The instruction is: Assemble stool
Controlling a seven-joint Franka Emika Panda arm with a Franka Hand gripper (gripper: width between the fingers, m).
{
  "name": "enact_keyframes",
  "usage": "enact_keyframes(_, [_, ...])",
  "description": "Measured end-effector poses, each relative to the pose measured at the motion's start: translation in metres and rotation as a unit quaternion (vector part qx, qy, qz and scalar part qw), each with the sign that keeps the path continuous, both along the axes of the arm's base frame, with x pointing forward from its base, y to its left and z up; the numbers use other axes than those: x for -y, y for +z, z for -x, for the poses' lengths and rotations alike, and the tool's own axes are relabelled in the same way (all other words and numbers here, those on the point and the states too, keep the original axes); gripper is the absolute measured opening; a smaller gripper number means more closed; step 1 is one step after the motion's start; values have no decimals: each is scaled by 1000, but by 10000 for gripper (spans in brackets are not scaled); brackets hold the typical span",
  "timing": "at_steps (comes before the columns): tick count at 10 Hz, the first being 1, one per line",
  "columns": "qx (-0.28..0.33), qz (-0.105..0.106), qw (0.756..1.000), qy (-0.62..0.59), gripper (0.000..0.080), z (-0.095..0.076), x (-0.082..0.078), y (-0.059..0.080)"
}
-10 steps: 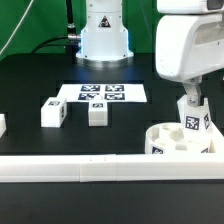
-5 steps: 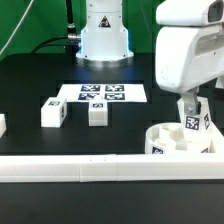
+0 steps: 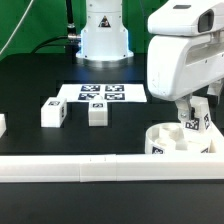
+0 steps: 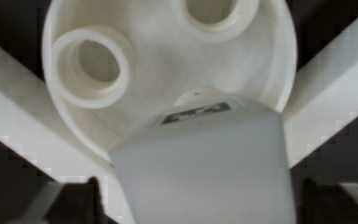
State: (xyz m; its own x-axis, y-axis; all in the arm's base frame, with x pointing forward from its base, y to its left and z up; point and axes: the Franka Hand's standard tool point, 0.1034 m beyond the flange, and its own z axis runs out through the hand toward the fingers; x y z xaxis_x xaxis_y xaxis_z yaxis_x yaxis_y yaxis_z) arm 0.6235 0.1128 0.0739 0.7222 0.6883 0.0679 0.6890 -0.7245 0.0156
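The round white seat lies at the exterior view's right, just behind the front rail. One tagged white leg stands upright in it. My gripper hangs over that leg, its grey fingers to either side of the top. In the wrist view the leg fills the space between the fingers, with a thin gap still showing on one side, and the seat with two round sockets lies beyond. Two loose legs lie on the black table.
A long white rail runs along the front of the table. The marker board lies behind the loose legs, with the arm's white base behind it. A small white part shows at the left edge.
The hand has shifted toward the exterior view's left and sunk slightly over the standing leg. Its fingers have stayed as far apart as before. The leg and seat have not moved.
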Motion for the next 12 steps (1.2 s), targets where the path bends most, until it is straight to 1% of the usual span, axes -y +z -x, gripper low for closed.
enact_keyframes(1, [0, 0, 1000, 0, 391, 0, 0, 0])
enact_keyframes(2, [0, 0, 1000, -5, 391, 0, 0, 0])
enact_keyframes(3, [-1, -1, 1000, -12, 337, 0, 0, 0])
enact_keyframes(5, [-1, -1, 1000, -13, 337, 0, 0, 0])
enact_keyframes(7, [-4, -8, 995, -102, 337, 0, 0, 0])
enact_keyframes(8, [-7, -14, 984, -178, 337, 1, -1, -1])
enact_keyframes(10, [-8, -22, 963, -268, 338, 2, -3, -1])
enact_keyframes(12, [-11, -45, 908, -415, 338, 1, -5, -1])
